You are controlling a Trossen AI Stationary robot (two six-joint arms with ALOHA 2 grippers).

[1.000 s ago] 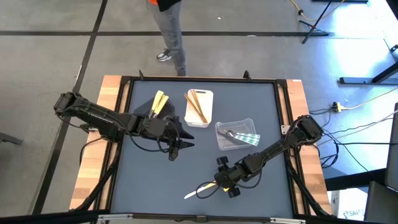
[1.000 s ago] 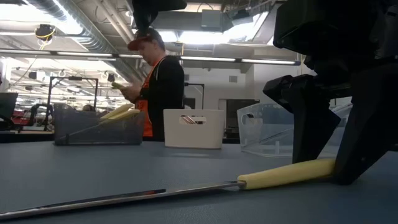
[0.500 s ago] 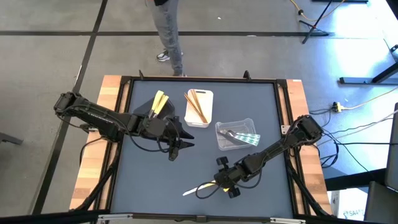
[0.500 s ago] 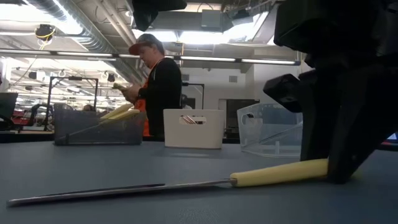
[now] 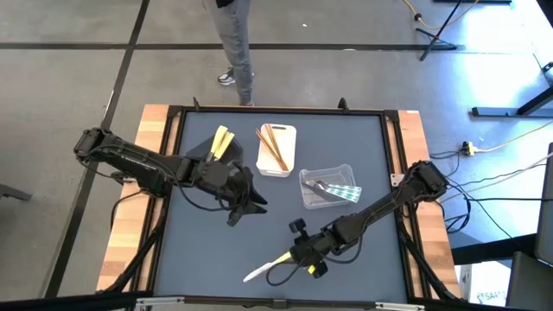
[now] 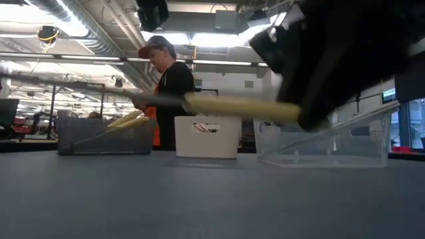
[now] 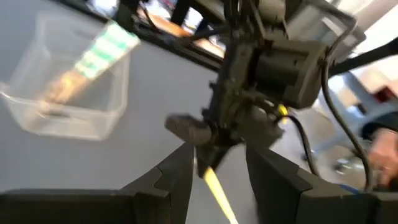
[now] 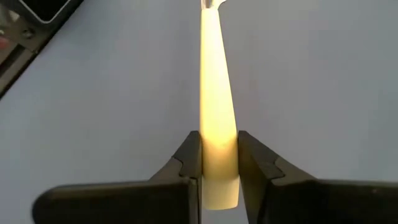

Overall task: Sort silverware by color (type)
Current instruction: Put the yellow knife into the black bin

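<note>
Right gripper (image 8: 219,163) is clamped on the pale yellow handle of a knife (image 5: 266,268), lifted off the table (image 5: 207,259) near its front edge. Its long axis runs straight out from the fingers, blade toward the front-left. Left gripper (image 5: 232,216) hovers open, nearer the black tray (image 5: 221,143) holding yellow utensils.

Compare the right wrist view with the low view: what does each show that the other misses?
Right wrist only: both right gripper fingers clamped on the yellow-handled utensil's handle end. Low only: the utensil lifted off the table, the three trays, dark, white, clear, and a person behind. Both: the yellow handle held by the right gripper.
</note>
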